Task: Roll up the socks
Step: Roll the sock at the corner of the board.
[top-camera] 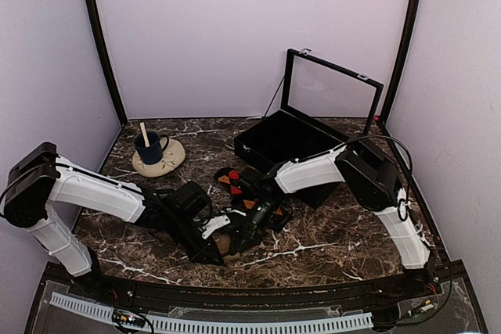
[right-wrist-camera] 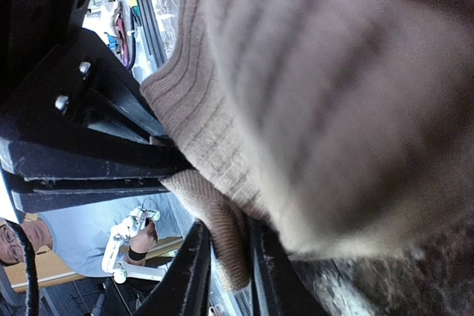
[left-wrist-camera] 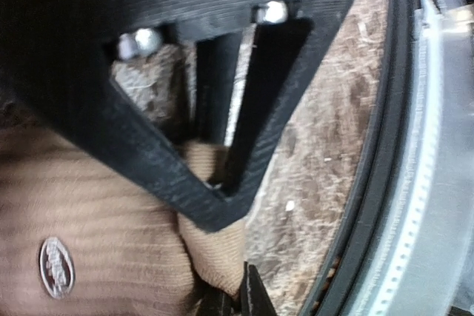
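The tan ribbed sock (left-wrist-camera: 96, 212) lies bunched on the marble table between both grippers and carries a small round silver badge (left-wrist-camera: 56, 266). In the top view only a scrap of the tan sock (top-camera: 226, 242) shows under the black fingers. My left gripper (left-wrist-camera: 235, 300) is shut on a fold at the sock's edge. My right gripper (right-wrist-camera: 231, 271) has its jaws a little apart, and a fold of the tan sock (right-wrist-camera: 222, 234) hangs loosely between them. The black sock with red and orange diamonds (top-camera: 237, 184) lies flat just behind both grippers, partly hidden by the right arm.
A blue mug with a wooden stick (top-camera: 150, 149) stands on a cream saucer (top-camera: 171, 160) at the back left. An open black case with a clear lid (top-camera: 282, 142) sits at the back right. The table's black front rim (left-wrist-camera: 370, 183) and a perforated rail (left-wrist-camera: 437, 146) run close by.
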`<state>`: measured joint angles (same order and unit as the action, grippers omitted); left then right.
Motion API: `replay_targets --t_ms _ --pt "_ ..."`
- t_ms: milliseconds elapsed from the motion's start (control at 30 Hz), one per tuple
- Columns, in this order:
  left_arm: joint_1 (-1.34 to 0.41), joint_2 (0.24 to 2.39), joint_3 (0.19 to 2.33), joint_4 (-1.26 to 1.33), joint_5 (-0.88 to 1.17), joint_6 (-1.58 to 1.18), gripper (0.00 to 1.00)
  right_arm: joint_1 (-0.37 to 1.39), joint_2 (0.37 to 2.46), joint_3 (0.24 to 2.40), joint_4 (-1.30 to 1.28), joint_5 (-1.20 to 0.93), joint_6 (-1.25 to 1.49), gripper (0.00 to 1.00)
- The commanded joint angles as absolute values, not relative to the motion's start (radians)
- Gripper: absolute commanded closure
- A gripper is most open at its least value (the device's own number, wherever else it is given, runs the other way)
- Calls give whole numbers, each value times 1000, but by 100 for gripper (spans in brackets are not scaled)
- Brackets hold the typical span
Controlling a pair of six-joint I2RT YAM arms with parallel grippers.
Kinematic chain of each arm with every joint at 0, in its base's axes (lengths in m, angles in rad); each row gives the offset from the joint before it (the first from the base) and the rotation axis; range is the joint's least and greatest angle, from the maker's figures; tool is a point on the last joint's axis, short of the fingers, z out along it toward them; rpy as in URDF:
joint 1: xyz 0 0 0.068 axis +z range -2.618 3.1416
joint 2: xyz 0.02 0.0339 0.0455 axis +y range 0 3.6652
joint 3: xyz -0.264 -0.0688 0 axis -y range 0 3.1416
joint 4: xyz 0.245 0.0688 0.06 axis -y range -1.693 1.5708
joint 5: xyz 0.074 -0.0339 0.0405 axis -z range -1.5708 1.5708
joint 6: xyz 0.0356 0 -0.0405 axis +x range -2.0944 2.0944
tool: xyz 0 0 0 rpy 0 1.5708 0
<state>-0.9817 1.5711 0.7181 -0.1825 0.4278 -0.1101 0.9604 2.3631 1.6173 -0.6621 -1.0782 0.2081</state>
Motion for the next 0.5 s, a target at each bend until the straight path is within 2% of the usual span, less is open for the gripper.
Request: replay_targets --t_ms 0,467 --pt "-924 1620 720 -220 569 -122 100 950 2337 1580 -656 -965 199 80" --pt "-876 1727 738 -227 696 -148 100 913 2271 1495 -553 -962 249 73"
